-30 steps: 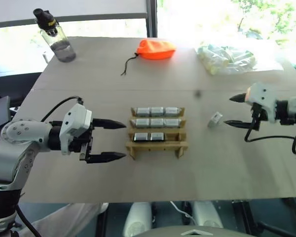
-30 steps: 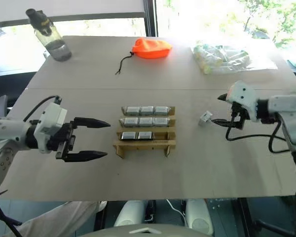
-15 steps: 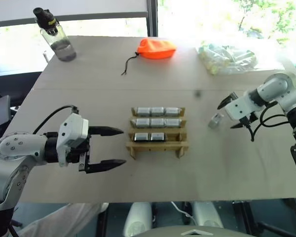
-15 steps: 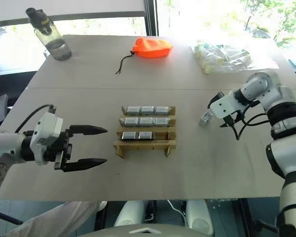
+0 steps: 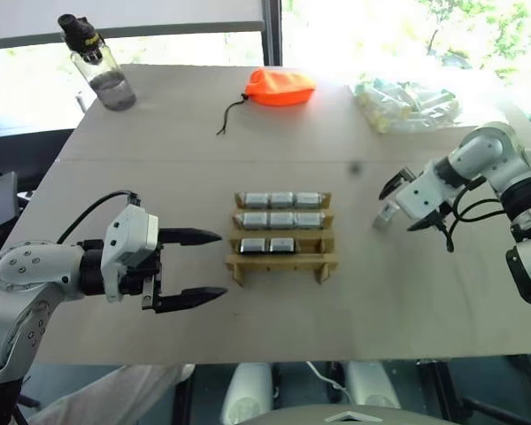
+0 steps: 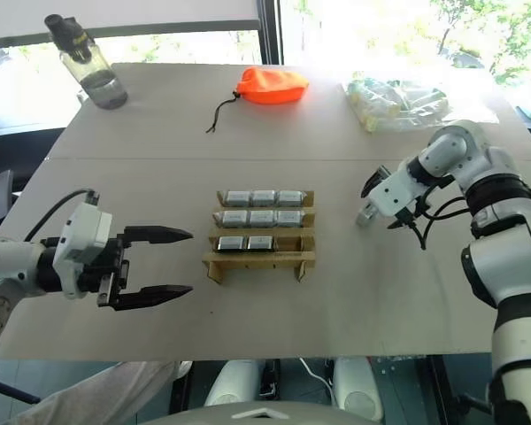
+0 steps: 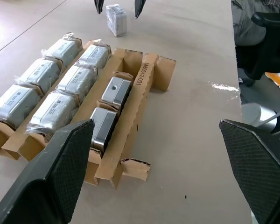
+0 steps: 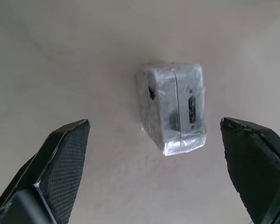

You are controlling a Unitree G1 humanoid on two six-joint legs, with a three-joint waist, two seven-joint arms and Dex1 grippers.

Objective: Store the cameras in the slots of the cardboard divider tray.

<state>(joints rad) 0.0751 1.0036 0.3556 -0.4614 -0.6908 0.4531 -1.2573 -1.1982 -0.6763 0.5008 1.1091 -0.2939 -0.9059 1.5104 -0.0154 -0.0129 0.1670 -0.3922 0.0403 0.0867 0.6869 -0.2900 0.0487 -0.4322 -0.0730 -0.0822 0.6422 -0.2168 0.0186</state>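
The pale worktop (image 5: 159, 133) ran wide under both arms. In the middle of it sat the cardboard tray (image 5: 282, 259), tan, with cross-slats making rows. Eight cameras (image 5: 282, 220) were in its slots: three in the far row, three in the next, two in the third, with the third row's slot on the robot's right open.

Over on the robot's left hung the left claw (image 5: 208, 264), pointing level toward the tray, its two black fingers spread wide and holding nothing, well short of the cardboard.

On the robot's right, the right claw (image 5: 404, 205) pointed steeply down over the worktop, fingers apart, straddling the loose camera (image 8: 172, 107) without touching it. That camera, a small silver-grey block in clear wrap, lay on the bare worktop, apart from the tray on the robot's right.

Along the far edge: a clear bag of pale tubes (image 5: 407, 104) on the right, an orange pouch (image 5: 280, 88) with a dark cord near the middle, and a water bottle (image 5: 98, 63) with a black cap at the far left corner.
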